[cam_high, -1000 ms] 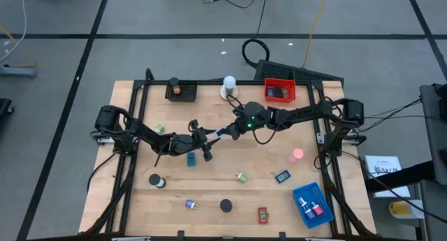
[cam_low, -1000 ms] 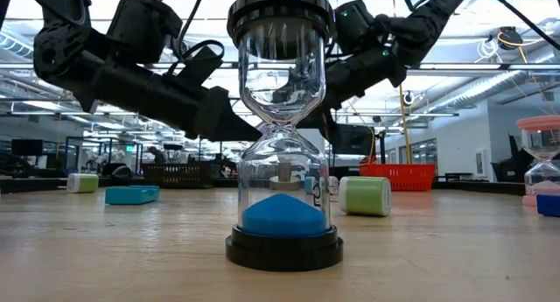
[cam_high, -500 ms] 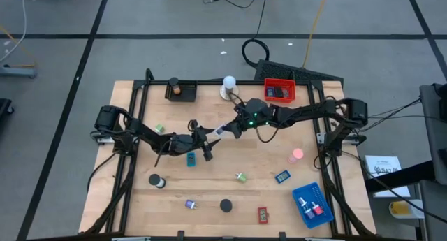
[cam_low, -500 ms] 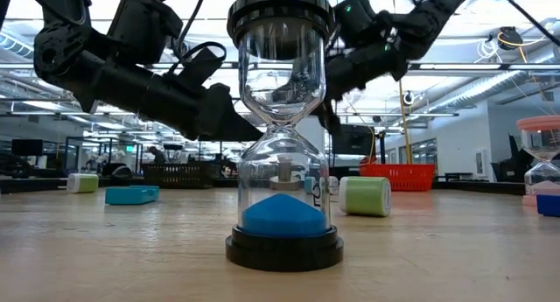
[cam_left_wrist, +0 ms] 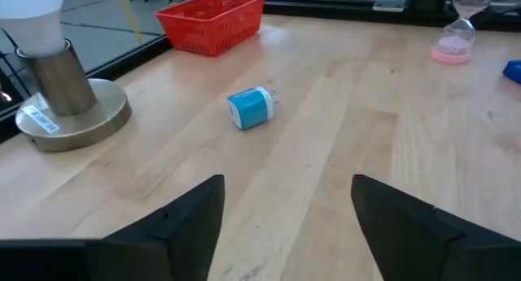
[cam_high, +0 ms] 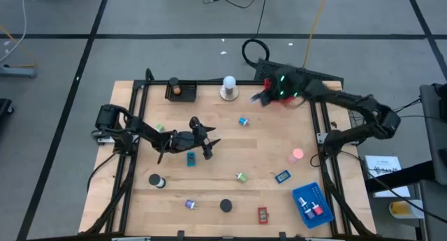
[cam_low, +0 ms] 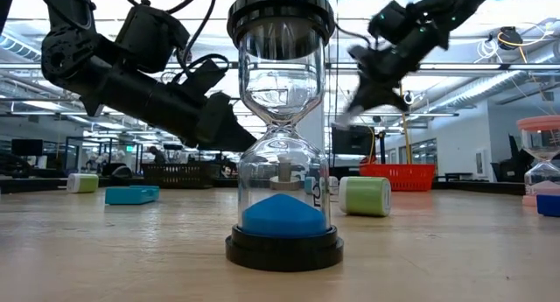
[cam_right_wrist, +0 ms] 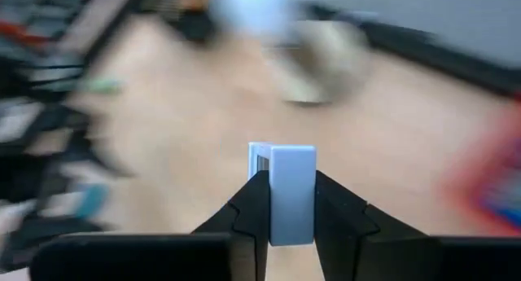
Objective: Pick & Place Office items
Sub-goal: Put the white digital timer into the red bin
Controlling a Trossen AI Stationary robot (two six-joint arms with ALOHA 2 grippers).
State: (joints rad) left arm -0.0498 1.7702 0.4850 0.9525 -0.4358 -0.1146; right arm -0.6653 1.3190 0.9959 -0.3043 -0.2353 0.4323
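My right gripper (cam_high: 257, 99) hangs above the table's far edge beside the red tray (cam_high: 281, 92) and is shut on a pale blue rectangular item (cam_right_wrist: 282, 191). In the low view the right gripper (cam_low: 348, 118) is a blur up in the air. My left gripper (cam_high: 209, 147) is open over the table's middle and touches nothing. Ahead of the left gripper (cam_left_wrist: 285, 212) a blue cylinder (cam_left_wrist: 251, 108) lies on its side. A teal rectangle (cam_high: 191, 158) lies flat just beside the left gripper. Other small items lie scattered over the near half. My right gripper pinches the pale blue rectangle between its two fingers (cam_right_wrist: 251, 201), which lie on its two broad faces. The item's narrow edge (cam_right_wrist: 291, 163) stands out past the fingertips. It is lifted clear of the table.
A white knob on a round base (cam_high: 228, 89) and a black tray (cam_high: 181, 91) stand at the far edge. The blue tray (cam_high: 311, 202) sits at the near right corner. A blue-sand hourglass (cam_low: 282, 136) stands close before the low camera. A pink hourglass (cam_high: 298, 155) stands to the right.
My right gripper has swung fast from the table's middle, close to the left gripper, up and toward the far right edge beside the red tray, carrying the pale blue item. This uncovered the blue cylinder. My left gripper has stayed over the middle.
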